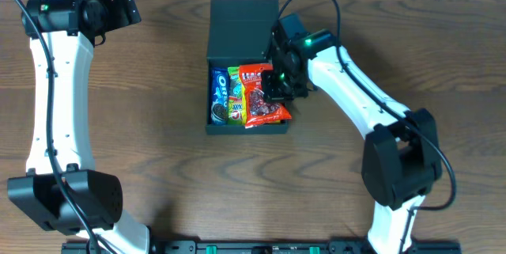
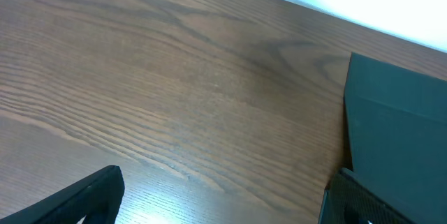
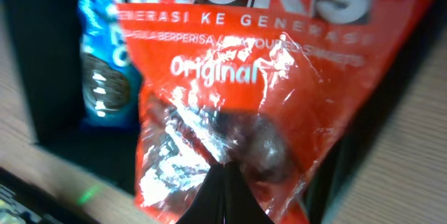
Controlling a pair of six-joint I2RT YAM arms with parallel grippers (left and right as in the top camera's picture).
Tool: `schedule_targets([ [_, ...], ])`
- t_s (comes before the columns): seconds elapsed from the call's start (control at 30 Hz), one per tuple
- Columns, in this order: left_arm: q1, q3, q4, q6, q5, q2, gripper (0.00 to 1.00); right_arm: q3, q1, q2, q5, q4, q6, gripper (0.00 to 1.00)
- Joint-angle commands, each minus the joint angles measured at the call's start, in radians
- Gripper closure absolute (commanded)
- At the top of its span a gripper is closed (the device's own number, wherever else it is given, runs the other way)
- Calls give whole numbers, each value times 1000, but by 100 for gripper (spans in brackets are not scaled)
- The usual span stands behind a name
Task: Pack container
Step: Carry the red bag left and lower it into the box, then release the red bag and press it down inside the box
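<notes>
Right wrist: pressed close to the lens, red bag [image 3: 265, 63], the right gripper's shut fingertips pressed against its film. Just left of it, blue bag [image 3: 105, 77], against the dark wall of the box [image 3: 38, 77].

Left wrist: spread wide and holding nothing, left gripper [image 2: 223, 185], over bare bench [image 2: 174, 77]. At the right of the view, the box's side.

Overhead: by the middle of the bench's far edge, the box, lid [image 1: 242, 24] open on the far side. Inside, side by side: blue bag, green bag [image 1: 235, 96], red bag at the right wall, under the right gripper. Near the far left corner, well apart from the box, the left gripper.
</notes>
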Motion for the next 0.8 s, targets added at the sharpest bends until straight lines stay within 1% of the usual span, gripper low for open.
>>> schedule_targets([
  [0.0,1,25,0,17,1,-24,5,-9,7,35,37,-5,-36,99],
  [0.13,1,25,-1,17,1,-24,5,-1,7,43,43,7,-36,99],
  [0.23,1,25,0,17,1,-24,5,47,1,42,43,-12,-36,99],
  [0.37,1,25,0,17,1,-24,5,203,-7,41,42,-117,-57,99],
  [0.5,1,25,0,17,1,-24,5,294,7,41,43,-227,-167,99],
  [0.6,1,25,0,17,1,-24,5,274,28,41,42,-269,-212,99],
  [0.77,1,25,0,18,1,-24,5,171,59,41,19,-273,-235,99],
])
